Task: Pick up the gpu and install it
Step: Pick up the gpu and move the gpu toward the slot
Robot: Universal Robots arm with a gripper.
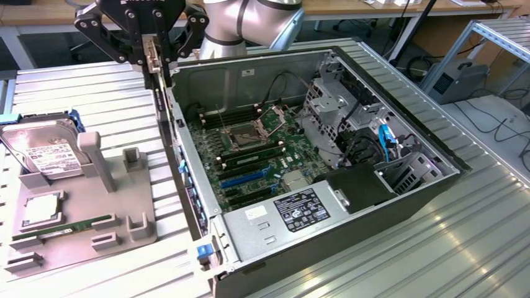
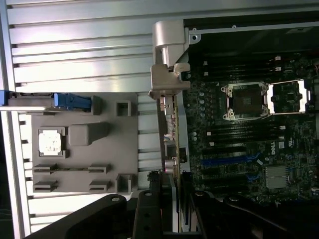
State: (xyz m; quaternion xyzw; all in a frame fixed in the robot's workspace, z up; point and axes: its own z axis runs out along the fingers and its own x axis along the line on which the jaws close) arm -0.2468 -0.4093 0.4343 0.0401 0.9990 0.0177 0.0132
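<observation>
The robot arm (image 1: pixel 248 22) reaches down from above with its wrist pointing at the worktop (image 1: pixel 463 248). Its claw (image 1: pixel 157 53) is clamped narrowly on the gpu (image 1: pixel 151 62), which hangs upright and edge-on. The card sits in the air over the open computer case (image 1: pixel 398 105), right above the side wall (image 1: pixel 186 180) at the exterior view's left, between the grey parts tray (image 1: pixel 83 211) and the motherboard (image 1: pixel 248 155). In the wrist view, the card's thin edge (image 2: pixel 169 124) runs along that wall, and its silver bracket (image 2: pixel 168 55) is at the end away from the claw. The board's slots (image 1: pixel 244 180) lie uncovered beside it.
</observation>
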